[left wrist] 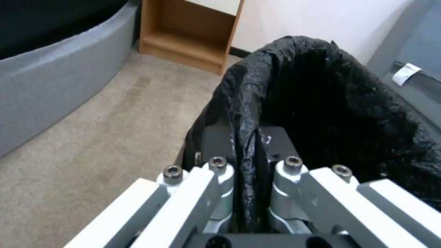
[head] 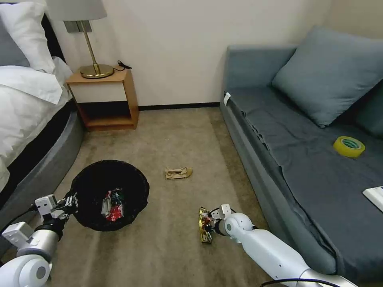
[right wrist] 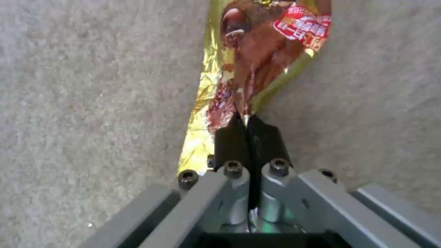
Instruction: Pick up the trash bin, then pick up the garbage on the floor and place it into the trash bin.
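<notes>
The trash bin [head: 109, 195], lined w/ a crinkly black bag, sits at the robot's left over the beige carpet [head: 167, 247], near the curved grey bed base [head: 44, 171]. The left pincer [head: 71, 202] is pressed together on the bin's rim; in the left wrist view the black pads [left wrist: 275, 141] squeeze a fold of the bag between them, one pad inside the bin, one outside. Inside the bin lie a red-white crumpled wrapper [head: 113, 207] & a piece w/ a green label, touching each other.

The right pincer [head: 210, 224] is down at carpet level, jaws pinching the gold-brown snack wrapper [head: 205, 225]. In the right wrist view the wrapper [right wrist: 248, 69] stretches away from the closed pads, gold foil edge, brown print, a red patch w/ white writing too small to read. No brand legible.

A crumpled tan paper [head: 178, 173] lies on the carpet farther on, between the bin & the blue-grey sofa [head: 303, 159], well apart from both pincers. On the sofa seat: a yellow tape roll [head: 348, 146] & a white box [head: 375, 197] at the edge of view. A wooden nightstand [head: 104, 99] w/ a brass lamp [head: 93, 48] stands by the wall.
</notes>
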Controlling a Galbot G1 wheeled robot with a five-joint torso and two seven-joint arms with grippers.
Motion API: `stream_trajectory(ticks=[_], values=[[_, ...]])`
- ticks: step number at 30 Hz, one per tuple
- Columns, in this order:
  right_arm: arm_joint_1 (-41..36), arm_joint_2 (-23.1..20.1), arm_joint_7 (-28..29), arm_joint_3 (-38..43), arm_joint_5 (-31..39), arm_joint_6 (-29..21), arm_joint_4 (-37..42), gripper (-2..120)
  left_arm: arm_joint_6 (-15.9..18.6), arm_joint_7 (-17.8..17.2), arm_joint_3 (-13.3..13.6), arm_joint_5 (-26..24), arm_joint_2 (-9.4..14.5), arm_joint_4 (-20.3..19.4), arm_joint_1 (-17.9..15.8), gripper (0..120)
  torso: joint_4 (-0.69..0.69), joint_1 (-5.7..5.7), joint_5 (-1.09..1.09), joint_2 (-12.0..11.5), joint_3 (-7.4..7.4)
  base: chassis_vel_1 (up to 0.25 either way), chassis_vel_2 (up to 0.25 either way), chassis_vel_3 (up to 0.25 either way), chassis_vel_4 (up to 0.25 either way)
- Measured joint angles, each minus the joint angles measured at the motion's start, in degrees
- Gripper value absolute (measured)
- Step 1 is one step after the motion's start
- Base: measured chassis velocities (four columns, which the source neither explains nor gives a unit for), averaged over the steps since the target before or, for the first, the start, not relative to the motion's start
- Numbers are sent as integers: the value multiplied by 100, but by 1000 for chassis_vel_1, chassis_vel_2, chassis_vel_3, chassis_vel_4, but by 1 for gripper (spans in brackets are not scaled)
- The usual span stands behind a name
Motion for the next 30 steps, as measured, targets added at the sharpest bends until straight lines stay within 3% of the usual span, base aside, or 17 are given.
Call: stream_trajectory(ticks=[10,16,20,22,30], values=[[-89,-335,152,262,70,18,600,0,5,-2,54,-4,-6,-32,1,5,-1,0,0,0,0,0,0,0,0],[-108,-878,324,624,126,128,1835,0,61,-18,137,-83,-3,-55,19,5,-3,0,-2,0,0,0,0,0,0],[48,-1127,338,759,132,499,2686,0,91,-21,192,-117,-2,-55,26,5,-2,0,-2,0,0,0,0,0,0],[309,-1249,393,774,114,790,3503,0,107,-21,240,-107,5,-71,40,5,-1,0,-2,0,0,0,0,0,0],[1153,-1314,566,37,139,1236,4701,0,147,11,350,-43,18,-175,42,5,-1,0,-3,0,-1,0,0,0,0]])
